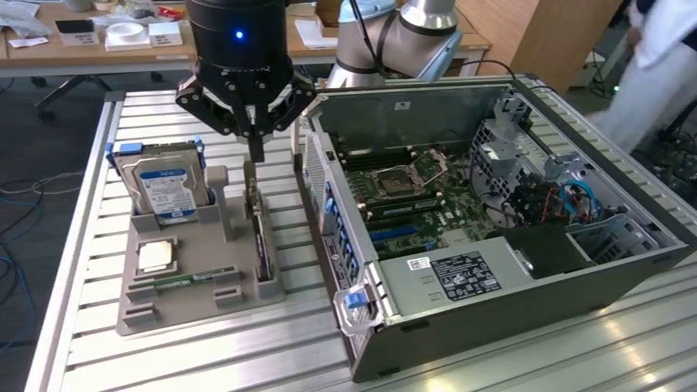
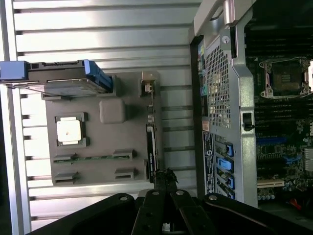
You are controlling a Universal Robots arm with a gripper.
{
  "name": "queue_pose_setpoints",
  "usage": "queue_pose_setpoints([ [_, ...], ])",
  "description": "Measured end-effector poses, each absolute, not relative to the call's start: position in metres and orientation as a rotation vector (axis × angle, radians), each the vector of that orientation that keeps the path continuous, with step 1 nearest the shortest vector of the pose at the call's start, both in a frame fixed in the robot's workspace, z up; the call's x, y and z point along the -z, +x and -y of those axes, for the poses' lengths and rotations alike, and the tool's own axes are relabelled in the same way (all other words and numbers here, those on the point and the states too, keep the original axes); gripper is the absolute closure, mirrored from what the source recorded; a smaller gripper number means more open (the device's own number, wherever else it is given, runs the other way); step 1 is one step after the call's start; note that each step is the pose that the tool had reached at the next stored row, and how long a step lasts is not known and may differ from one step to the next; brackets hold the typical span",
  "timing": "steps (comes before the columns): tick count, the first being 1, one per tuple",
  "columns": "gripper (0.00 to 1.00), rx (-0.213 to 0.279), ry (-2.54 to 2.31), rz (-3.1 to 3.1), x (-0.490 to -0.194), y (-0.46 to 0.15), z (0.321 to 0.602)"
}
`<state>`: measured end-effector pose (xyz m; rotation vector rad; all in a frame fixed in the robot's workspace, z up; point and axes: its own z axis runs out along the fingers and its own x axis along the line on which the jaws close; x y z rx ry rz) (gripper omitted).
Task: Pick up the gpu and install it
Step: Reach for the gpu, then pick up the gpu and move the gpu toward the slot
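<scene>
Surface: slatted metal tabletop [image 1: 98, 351] with office desks beyond. A grey parts tray [image 1: 179, 306] sits at the exterior view's left, and an open computer case [image 1: 512, 278] is just beside it on the right.
Task item: the gpu [image 1: 261, 237] stands on its long edge in a slot along the tray's right side, nearest the case. It is not installed.
Placement, judged: seating the card edge-up leaves its top edge free for a pinch from above.
Hand: the hand [image 1: 257, 155] points straight down over the gpu's nearer half with its fingers clenched together. They do not nip the card but sit above it.
Other tray contents: an upright hard drive [image 1: 162, 188], a flat processor [image 1: 159, 257] and a memory stick [image 1: 188, 280], all apart from the hand.
Case, judged: it lies with the motherboard [image 1: 414, 196] facing up, which allows insertion from above.
Exterior view adds: the card's upright stance and the hand's height over the tray.
Wrist view adds: a look straight down, with the card as a thin line running directly away from the fingertips.
</scene>
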<state>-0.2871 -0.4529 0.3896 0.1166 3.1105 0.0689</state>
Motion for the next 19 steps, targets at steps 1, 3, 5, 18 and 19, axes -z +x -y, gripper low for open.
queue_pose_setpoints([
  [1, 0.89, -0.069, 0.116, -3.111, -0.3897, -0.2877, 0.4531],
  [3, 0.89, -0.069, 0.116, -3.111, -0.3896, -0.2898, 0.4537],
  [5, 0.89, -0.069, 0.116, -3.111, -0.3895, -0.2926, 0.4541],
  [18, 0.89, -0.069, 0.116, -3.111, -0.3895, -0.2954, 0.4547],
  [19, 0.89, -0.069, 0.116, -3.111, -0.3894, -0.2954, 0.4546],
])
